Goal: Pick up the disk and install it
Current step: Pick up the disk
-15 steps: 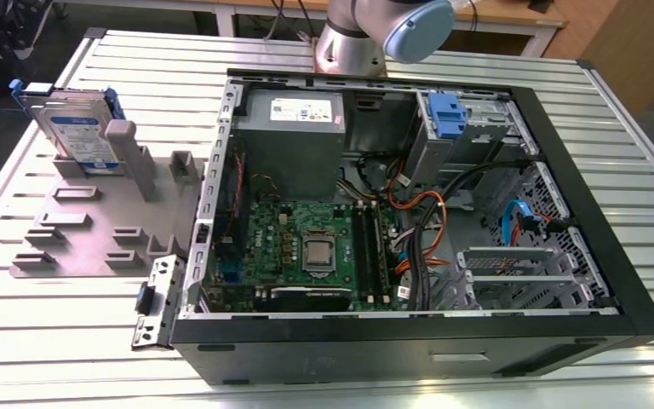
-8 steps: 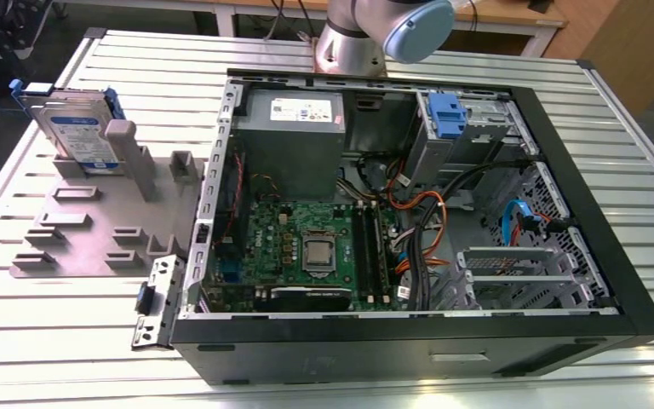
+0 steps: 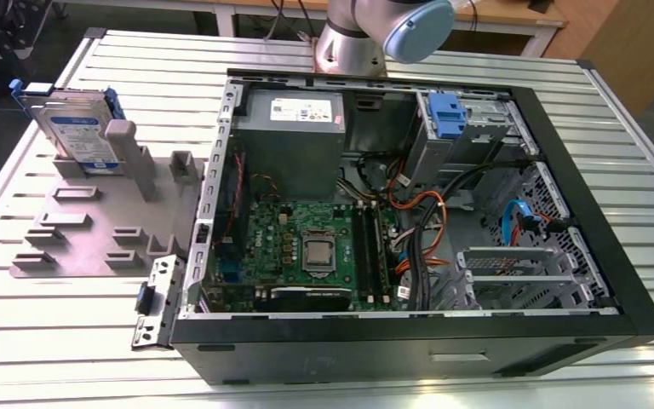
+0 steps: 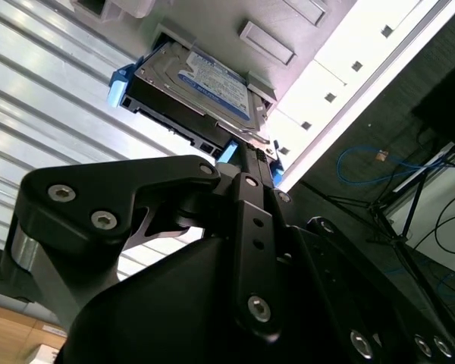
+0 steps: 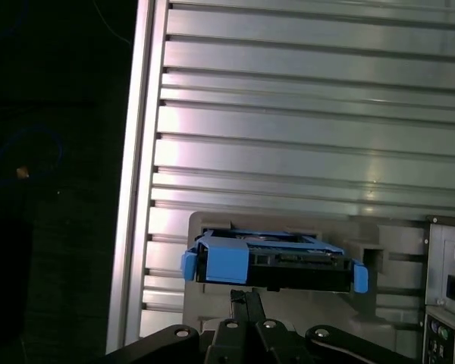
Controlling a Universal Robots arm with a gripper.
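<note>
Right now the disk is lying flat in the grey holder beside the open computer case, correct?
Not quite. The disk stands upright on its edge in the grey holder, not flat, as the exterior view shows. The holder does sit beside the open computer case.

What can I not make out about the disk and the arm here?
Lower part of the disk: exterior view, the grey holder hides it.
Robot arm beyond its base: exterior view, cut off by the top edge.
Whether the gripper touches the disk: second wrist view, its own body covers the spot.
</note>
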